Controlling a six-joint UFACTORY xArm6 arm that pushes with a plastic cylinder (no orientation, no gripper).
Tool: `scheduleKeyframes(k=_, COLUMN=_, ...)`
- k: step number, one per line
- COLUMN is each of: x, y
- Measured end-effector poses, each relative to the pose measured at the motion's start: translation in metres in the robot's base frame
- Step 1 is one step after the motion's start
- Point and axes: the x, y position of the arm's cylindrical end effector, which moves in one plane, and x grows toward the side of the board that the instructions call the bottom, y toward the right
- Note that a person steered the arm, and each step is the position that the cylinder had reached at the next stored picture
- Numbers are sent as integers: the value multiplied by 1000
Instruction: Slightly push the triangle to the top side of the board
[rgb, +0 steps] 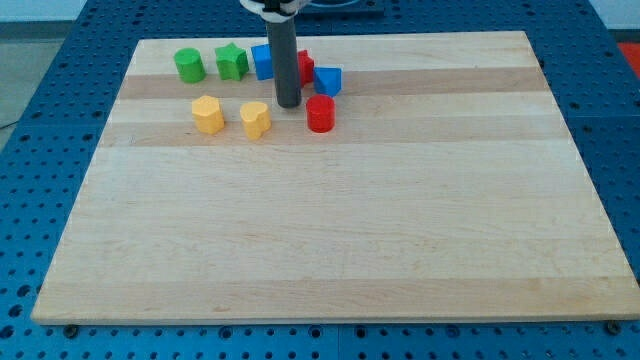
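The blue triangle (328, 81) sits far back on the board (330, 240), right of my tip (289, 103) and just beside the red block (305, 68) that hides partly behind my rod. It looks small, hard and light, so it should slide easily. I have no claw to open or close. I would push its near side. A red cylinder (320, 114) stands near it.

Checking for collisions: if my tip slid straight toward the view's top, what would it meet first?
Probably the red block just beyond my tip, beside the blue block; the rod hides part of both, so depth is uncertain.
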Motion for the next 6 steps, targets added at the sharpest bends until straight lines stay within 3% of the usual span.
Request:
scheduleKeyframes(k=2, x=-10, y=44)
scheduleKeyframes(k=3, x=-31, y=44)
scheduleKeyframes(k=6, x=-40, y=44)
